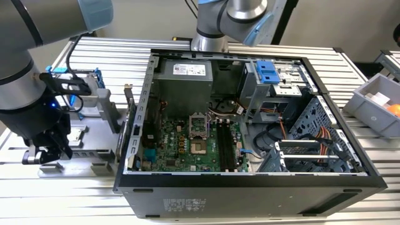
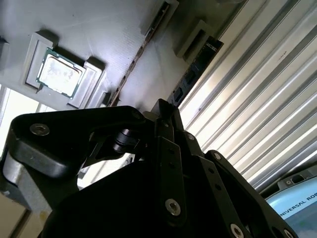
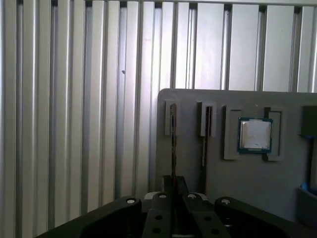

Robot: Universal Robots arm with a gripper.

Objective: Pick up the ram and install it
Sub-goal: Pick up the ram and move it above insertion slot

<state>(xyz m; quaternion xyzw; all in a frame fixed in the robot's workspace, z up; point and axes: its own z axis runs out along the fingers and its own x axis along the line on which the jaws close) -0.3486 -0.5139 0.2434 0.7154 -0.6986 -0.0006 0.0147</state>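
Biggest thing here is the slatted metal desk [image 1: 62, 197]. Parked on it is an open PC case [image 1: 250, 197] with the motherboard [image 1: 187, 140] facing up, sitting off to the exterior view's right of the claw [image 1: 47, 152] and well clear of it. The arm [image 1: 25, 70] comes down on the exterior view's left and hangs the claw low over a grey parts tray [image 1: 93, 157], which lies on the desk just beside the case. On the far side of the case, well apart from the claw, there's a grey bin [image 1: 372, 101]. Now the ram [image 3: 173, 139]: it's held on edge in the claw, lifted above the tray slot nearest the tray's border. In both wrist views it runs dead in line with the claw, its near end right at the claw's tip. In the second wrist view the ram [image 2: 195, 67] shows up as a dark strip with black chips leading straight down to the claw [image 2: 166, 106]. The claw is clamped on that stick. A second stick [image 3: 204, 141] stands parallel one slot further over from the claw. Beyond that, further again from the claw, a small square processor chip [image 3: 255, 135] lies flat in its own recess in the tray.
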